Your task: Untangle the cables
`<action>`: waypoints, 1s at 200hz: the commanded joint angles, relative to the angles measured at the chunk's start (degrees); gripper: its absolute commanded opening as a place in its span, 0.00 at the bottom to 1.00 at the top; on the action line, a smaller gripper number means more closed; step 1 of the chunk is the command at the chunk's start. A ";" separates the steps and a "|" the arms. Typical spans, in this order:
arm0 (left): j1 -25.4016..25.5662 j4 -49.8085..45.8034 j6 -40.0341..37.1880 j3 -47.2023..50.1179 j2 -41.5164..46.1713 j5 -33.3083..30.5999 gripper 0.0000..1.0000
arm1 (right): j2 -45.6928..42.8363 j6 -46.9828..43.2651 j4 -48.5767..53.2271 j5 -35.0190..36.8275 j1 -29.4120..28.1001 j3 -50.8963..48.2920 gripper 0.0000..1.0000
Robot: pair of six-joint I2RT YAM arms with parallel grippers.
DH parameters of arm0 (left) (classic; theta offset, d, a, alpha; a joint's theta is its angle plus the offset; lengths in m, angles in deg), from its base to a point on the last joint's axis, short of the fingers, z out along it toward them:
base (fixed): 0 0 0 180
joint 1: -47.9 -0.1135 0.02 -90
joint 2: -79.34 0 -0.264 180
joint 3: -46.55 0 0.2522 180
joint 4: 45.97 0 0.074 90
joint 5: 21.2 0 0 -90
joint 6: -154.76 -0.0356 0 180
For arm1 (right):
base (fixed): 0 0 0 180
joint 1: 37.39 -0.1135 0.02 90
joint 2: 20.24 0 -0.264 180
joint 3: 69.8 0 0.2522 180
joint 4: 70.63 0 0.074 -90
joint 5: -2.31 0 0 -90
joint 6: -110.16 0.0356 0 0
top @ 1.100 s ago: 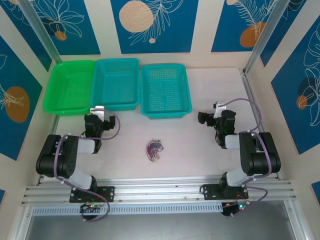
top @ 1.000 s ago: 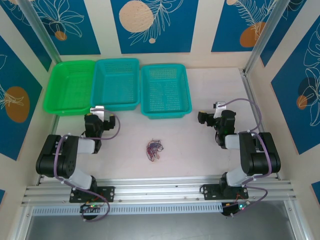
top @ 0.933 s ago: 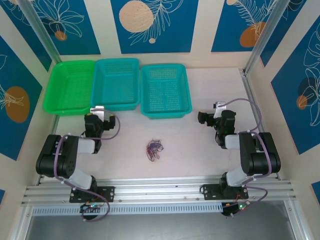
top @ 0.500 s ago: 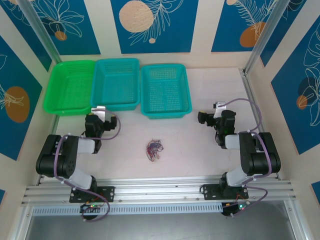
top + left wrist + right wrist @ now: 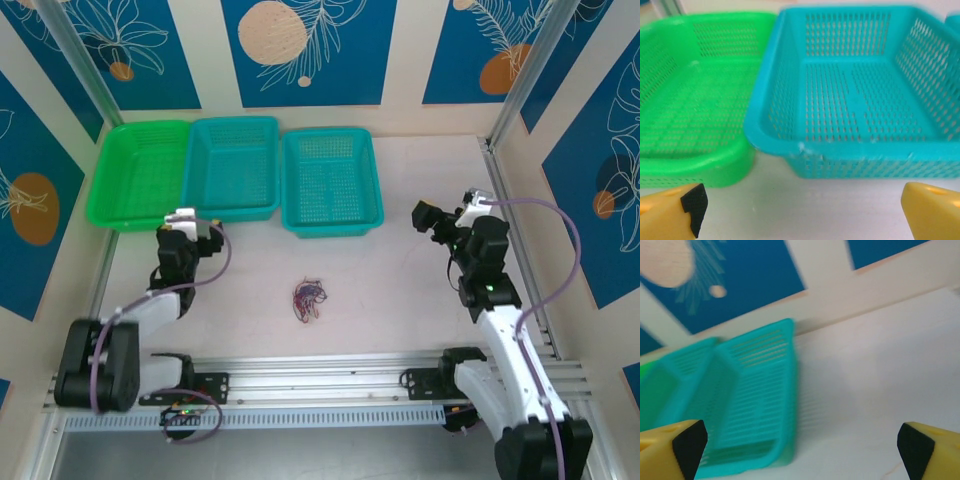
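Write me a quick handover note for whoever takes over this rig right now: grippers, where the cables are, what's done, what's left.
Left gripper: open, empty, facing the green basket and the middle teal basket.
Right gripper: open, empty, right of the right teal basket.
Cables: one tangled clump on the table between the arms, touched by neither gripper.
Done: nothing yet.
Left: pull the strands apart.
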 commanded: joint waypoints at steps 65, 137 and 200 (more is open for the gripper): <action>8.12 -48.54 37.47 -16.21 7.05 30.28 0.82 | 20.05 11.02 29.78 -6.36 -36.28 15.91 0.99; 30.81 -43.05 57.31 -9.35 4.65 27.07 0.35 | 35.65 21.48 17.66 -5.05 -40.54 13.70 0.99; 33.04 -37.36 54.53 -11.37 -5.59 28.22 0.32 | 39.82 22.18 17.74 -3.68 -42.21 15.59 0.99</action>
